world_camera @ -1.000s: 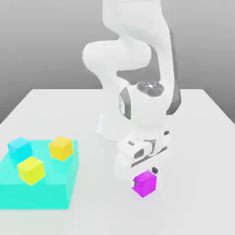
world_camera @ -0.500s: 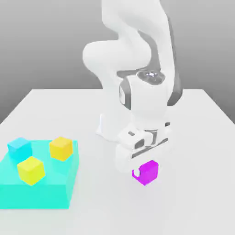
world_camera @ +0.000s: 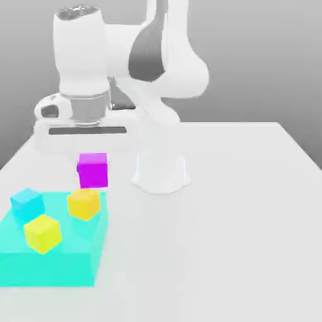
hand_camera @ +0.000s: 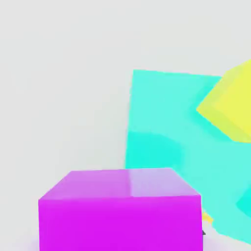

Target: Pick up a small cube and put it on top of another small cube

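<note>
Magenta cube (world_camera: 93, 171): held in my gripper (world_camera: 93, 165), jaws closed on it. Posn.: left half of the exterior view, at about mid-height, directly under the hand. Attitude: upright, no tilt noted, one face squarely to the camera. In the hand view it sits large at the bottom, left of centre, top face and one side face seen.

Amber cube (world_camera: 83, 204): just below the magenta cube in the ext. view, left of centre, on the far right corner area of the turquoise block (world_camera: 47, 269). Turned at an angle. The magenta cube's lower edge comes close to its top in the ext. view; no band of background lies between. Not stacked. In the hand view a small bit of amber peeks out beside the magenta cube.

Lemon-yellow cube (world_camera: 43, 234): lower left of the ext. view, on the same block, nearer the camera than the amber one, also turned. Hand view: cut by the right edge of the frame.

Cyan cube (world_camera: 27, 205): far left of the ext. view, on the block, level w/ the amber cube approx., apart from it.

Block: lower left of frame, flat on the pale table (world_camera: 220, 251), partly cut by the left edge.

My arm (world_camera: 166, 69): base at centre of frame, links across the top, hand at upper left, pointing down.
</note>
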{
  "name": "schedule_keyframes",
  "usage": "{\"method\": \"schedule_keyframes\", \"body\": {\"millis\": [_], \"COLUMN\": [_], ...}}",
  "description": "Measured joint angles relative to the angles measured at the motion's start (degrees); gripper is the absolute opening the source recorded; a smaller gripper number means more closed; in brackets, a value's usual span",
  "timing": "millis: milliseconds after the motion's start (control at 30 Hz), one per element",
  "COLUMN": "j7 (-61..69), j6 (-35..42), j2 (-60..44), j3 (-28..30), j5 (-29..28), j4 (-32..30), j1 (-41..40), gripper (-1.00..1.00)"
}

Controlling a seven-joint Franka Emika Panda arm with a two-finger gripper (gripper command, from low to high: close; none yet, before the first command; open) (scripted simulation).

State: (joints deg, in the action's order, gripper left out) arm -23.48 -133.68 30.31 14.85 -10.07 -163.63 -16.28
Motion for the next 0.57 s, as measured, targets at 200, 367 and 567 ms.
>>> {"method": "schedule_keyframes", "body": {"millis": [200,367,567], "j7": [0.4,0.3,0.0], "j6": [-10.2,-11.2,0.2], "j2": [-7.5,-8.2,0.2], "j3": [1.3,1.4,0.0], "j5": [-0.3,-0.4,-0.2], "j4": [-2.8,-3.1,-0.1], "j1": [-0.6,-0.6,-1.1], "gripper": [1.0,1.0,1.0]}}
